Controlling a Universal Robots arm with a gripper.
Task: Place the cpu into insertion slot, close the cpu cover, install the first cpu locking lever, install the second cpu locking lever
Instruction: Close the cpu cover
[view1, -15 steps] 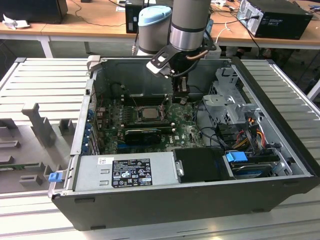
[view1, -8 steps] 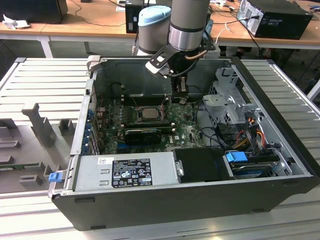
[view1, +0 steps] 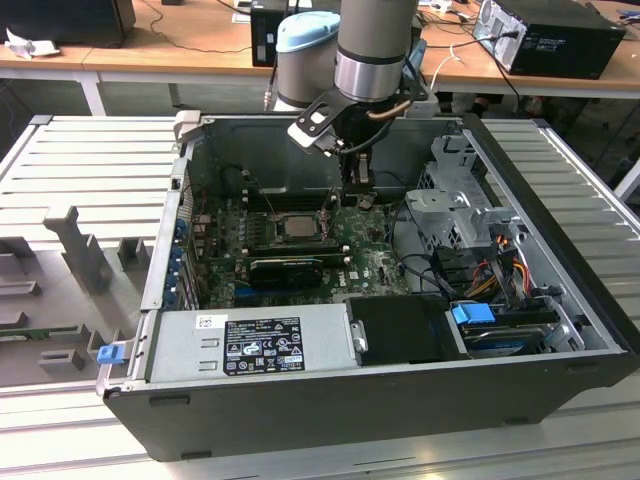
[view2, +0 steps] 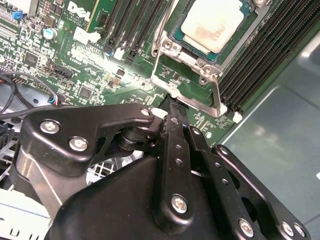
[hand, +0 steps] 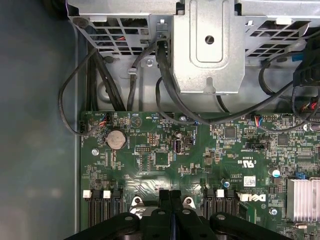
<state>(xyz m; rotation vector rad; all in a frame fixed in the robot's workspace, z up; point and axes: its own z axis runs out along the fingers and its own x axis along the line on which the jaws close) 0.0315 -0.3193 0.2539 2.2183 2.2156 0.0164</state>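
The cpu (view2: 212, 25) lies in the insertion slot (view2: 176, 39) on the green board, its silver-tan face up; the exterior view shows the cpu (view1: 297, 226) mid-case. The cpu cover (view2: 186, 76) is swung open off the chip, and green board shows through its window. My gripper (view2: 172, 106) is shut, its black fingers pressed together with nothing between them. The tips sit at the cover's free edge, between its two metal tabs (hand: 136, 202). A thin wire locking lever (view2: 161, 30) runs along one side of the slot. In the exterior view my gripper (view1: 360, 190) hangs just to the right of the chip.
Long black memory slots (view2: 265, 55) flank the socket. A metal drive cage (hand: 207, 45) and loose black cables (hand: 100, 85) lie beyond the board's edge. The power supply (view1: 255, 345) fills the case's front, and a finned heatsink (hand: 302, 200) stands on the board.
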